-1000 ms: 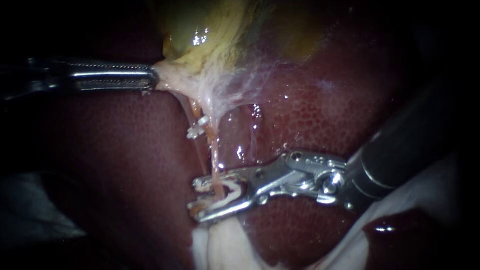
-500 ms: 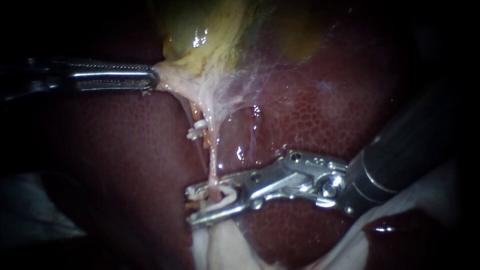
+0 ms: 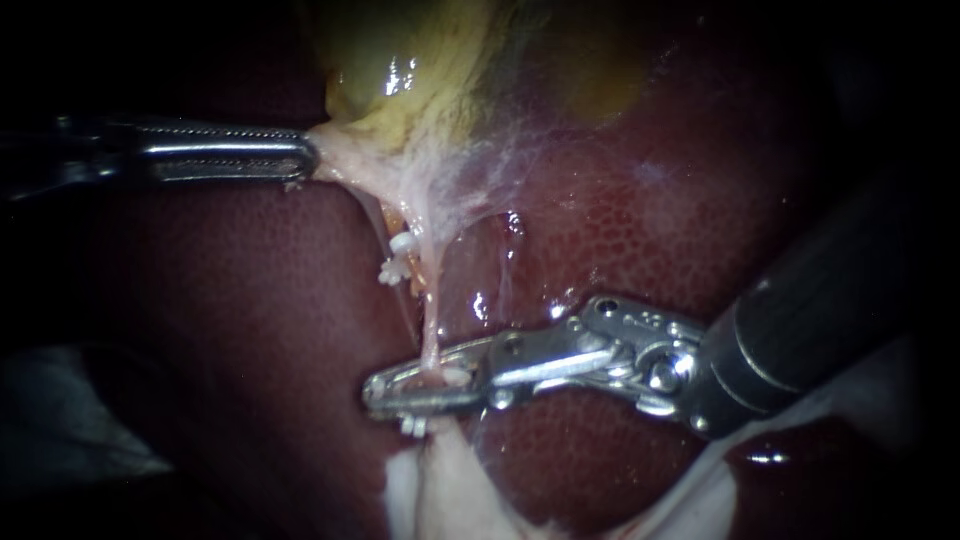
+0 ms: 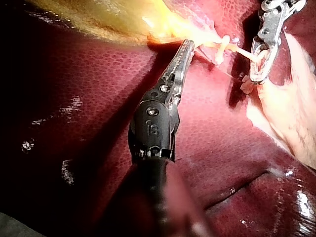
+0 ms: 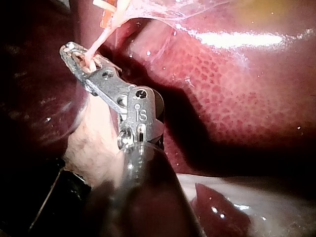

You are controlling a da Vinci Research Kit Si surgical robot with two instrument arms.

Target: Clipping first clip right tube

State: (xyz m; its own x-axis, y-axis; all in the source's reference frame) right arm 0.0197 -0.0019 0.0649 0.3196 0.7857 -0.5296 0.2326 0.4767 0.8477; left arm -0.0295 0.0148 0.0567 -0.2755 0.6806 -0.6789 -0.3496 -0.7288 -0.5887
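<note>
White clip (image 3: 447,377) pinched around right tube (image 3: 431,335) between right instrument's (image 3: 385,390) jaws; left instrument's (image 3: 303,160) jaws clamped on gallbladder (image 3: 400,60) neck tissue, presumably stretching that tube taut for access.

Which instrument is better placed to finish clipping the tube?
Right: the right instrument has its jaws shut on the tube. The left instrument grips tissue beside the gallbladder, holding it taut.

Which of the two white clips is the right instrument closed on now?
The lower clip, shut in the jaws of the right instrument around the tube; the upper clip sits free nearer the gallbladder, no instrument touching it.
</note>
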